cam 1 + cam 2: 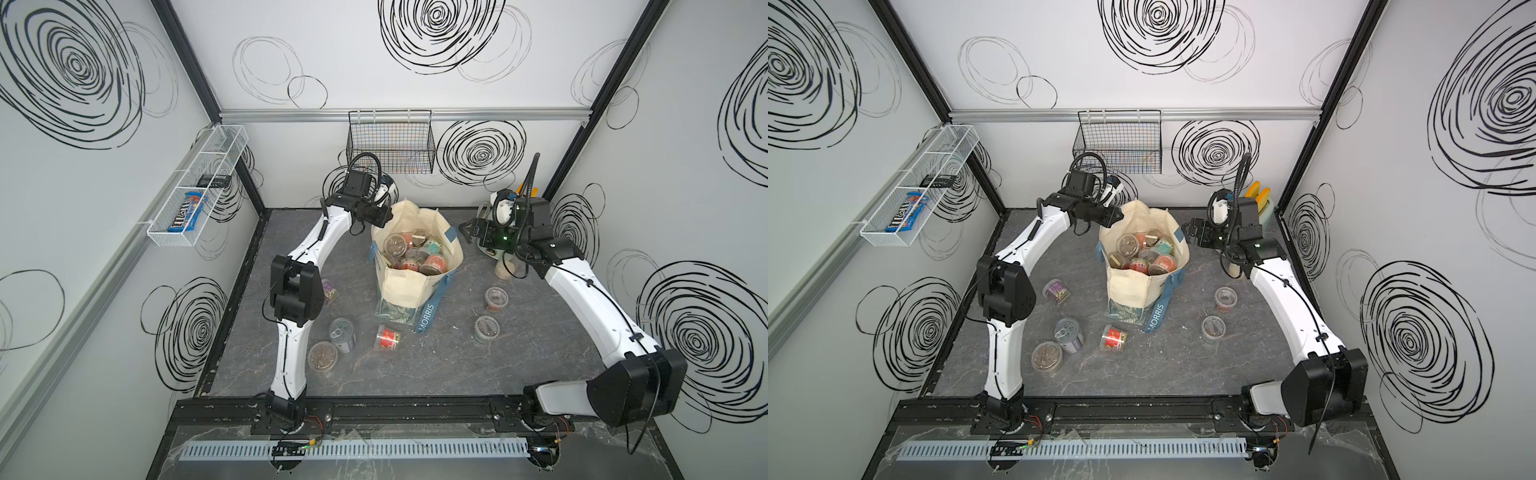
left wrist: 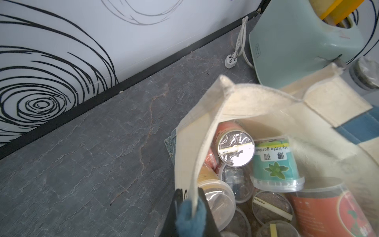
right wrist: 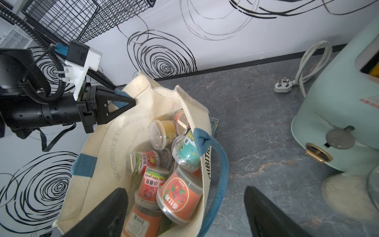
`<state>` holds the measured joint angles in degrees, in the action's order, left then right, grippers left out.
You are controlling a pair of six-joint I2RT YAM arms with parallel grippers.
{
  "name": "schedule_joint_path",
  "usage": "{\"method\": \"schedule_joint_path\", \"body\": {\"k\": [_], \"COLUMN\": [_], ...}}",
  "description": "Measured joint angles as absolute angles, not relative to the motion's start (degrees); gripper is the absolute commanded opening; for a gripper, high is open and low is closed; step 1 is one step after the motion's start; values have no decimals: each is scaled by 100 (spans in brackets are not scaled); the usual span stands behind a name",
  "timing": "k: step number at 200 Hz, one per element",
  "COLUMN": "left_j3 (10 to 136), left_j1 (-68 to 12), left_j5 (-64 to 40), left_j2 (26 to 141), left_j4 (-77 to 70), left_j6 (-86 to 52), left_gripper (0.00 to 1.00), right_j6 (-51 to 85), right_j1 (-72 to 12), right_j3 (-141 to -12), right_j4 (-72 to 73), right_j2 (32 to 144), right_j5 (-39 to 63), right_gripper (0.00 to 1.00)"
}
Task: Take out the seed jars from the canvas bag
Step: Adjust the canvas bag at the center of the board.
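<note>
On the limp canvas bag point(image 1: 402, 286) rim, left fingers point(image 3: 131, 102) are clamped, right fingers point(image 3: 106, 215) spread. Seemingly light, slick seed jars point(image 3: 180, 195) are best gripped sidewise.

Seed jars point(image 1: 434, 262) in canvas bag point(image 1: 403, 286), table point(image 1: 478, 365) centre; more jars left, right.

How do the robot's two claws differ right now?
The left gripper is shut, pinching the canvas bag's rim; the right gripper is open and holds nothing. The left one touches the bag; the right one hangs free near its opposite side. Both are black and point toward the bag's mouth.
</note>
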<state>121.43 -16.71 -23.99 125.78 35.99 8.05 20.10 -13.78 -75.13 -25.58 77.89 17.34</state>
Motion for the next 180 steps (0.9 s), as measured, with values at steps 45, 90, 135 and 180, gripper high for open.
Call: {"method": "schedule_joint_path", "body": {"k": [45, 90, 135, 180], "left_j3": [12143, 11907, 11723, 11354], "left_j1": [-1758, -1957, -2073, -2137], "left_j5": [-2652, -2864, -3087, -3170], "left_j2": [12481, 11972, 11424, 11041], "left_j4": [3603, 3592, 3511, 3234], "left_j6": [812, 661, 510, 478], "left_gripper": [0, 0, 0, 0], "right_j6": [1542, 1109, 797, 1111], "right_j1": [-2357, -2744, -2971, -3059], "right_j3": [-7926, -7542, -7231, -7223], "right_j4": [-3181, -3293, -3293, -3319], "right_j2": [7865, 7671, 7605, 7693], "right_j5": [1424, 1061, 635, 143], "right_gripper": [88, 86, 86, 86]}}
